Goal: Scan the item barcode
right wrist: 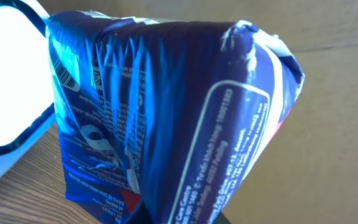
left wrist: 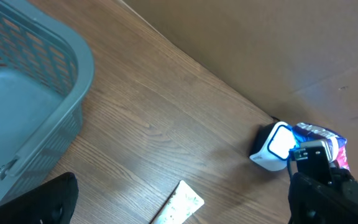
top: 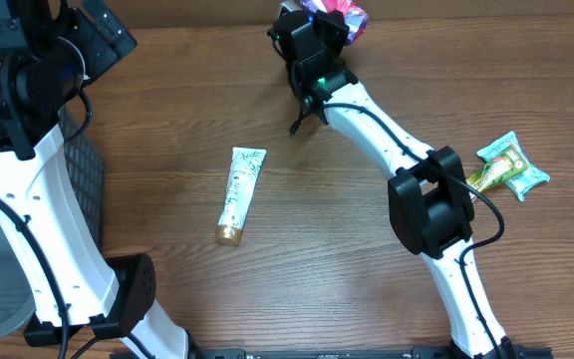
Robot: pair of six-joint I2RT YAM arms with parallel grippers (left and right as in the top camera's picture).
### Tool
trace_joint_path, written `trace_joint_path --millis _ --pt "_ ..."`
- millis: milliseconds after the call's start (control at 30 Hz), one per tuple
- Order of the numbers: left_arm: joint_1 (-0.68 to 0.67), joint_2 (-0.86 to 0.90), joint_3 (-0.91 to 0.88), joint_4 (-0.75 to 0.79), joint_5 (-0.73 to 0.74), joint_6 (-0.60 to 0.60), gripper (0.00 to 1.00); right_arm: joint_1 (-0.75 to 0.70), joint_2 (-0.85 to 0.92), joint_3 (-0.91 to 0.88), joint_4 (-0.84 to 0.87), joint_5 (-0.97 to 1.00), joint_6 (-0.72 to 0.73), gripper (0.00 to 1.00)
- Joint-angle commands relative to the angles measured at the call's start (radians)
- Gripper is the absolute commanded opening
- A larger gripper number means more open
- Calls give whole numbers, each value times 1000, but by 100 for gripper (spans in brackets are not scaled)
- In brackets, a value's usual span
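Gripping with the right fingers (top: 319,28), pinched shut on the blue packet (right wrist: 160,118), up at the far edge of the desk (top: 347,259). Holding the left fingers (left wrist: 48,199) spread wide and empty, off near the grey basket (left wrist: 30,87), well apart from the work.

Presenting the blue packet to the white scanner (left wrist: 271,148), just beside it, with the reader's face glowing blue-white. Cannot tell whether the two touch. Shows, in the right wrist view, the crinkled back panel with small print, and what may be a barcode strip along the edge nearest the scanner; too skewed and wrinkled to be sure.

Reads as the scan step itself: item already picked and brought to the reader, with nothing visible to confirm a read. Looks close to done for this item, if the code lies where it seems to.

Calls next for small wrist turns, so as to square the code to the lit window and ease the foil's glare, without loosening the pinch on a slippery, soft-sided pack. Risks sliding the wrapper in the grip, or nudging the light scanner along the desk, if pushed closer.

Notes also a cream tube (top: 240,194) lying mid-desk and a green snack packet (top: 511,165) near the right arm's elbow, both well apart from the scanner, probably waiting for the same treatment.
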Motion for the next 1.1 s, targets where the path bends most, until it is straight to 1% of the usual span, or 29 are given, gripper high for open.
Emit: trace_joint_path --millis 0,467,600,833,1067 --pt "-2 -2 1 0 2 -8 100 7 -1 0 27 72 8 4" --pt "-2 -2 1 0 2 -9 100 7 -1 0 25 95 8 4" --pt "-2 -2 1 0 2 -9 99 -4 -1 0 24 83 55 4" --pt "-2 -2 1 0 2 -8 100 -10 -1 0 13 76 58 4" --pt "-2 -2 1 0 2 -8 99 19 -9 0 -47 67 60 4"
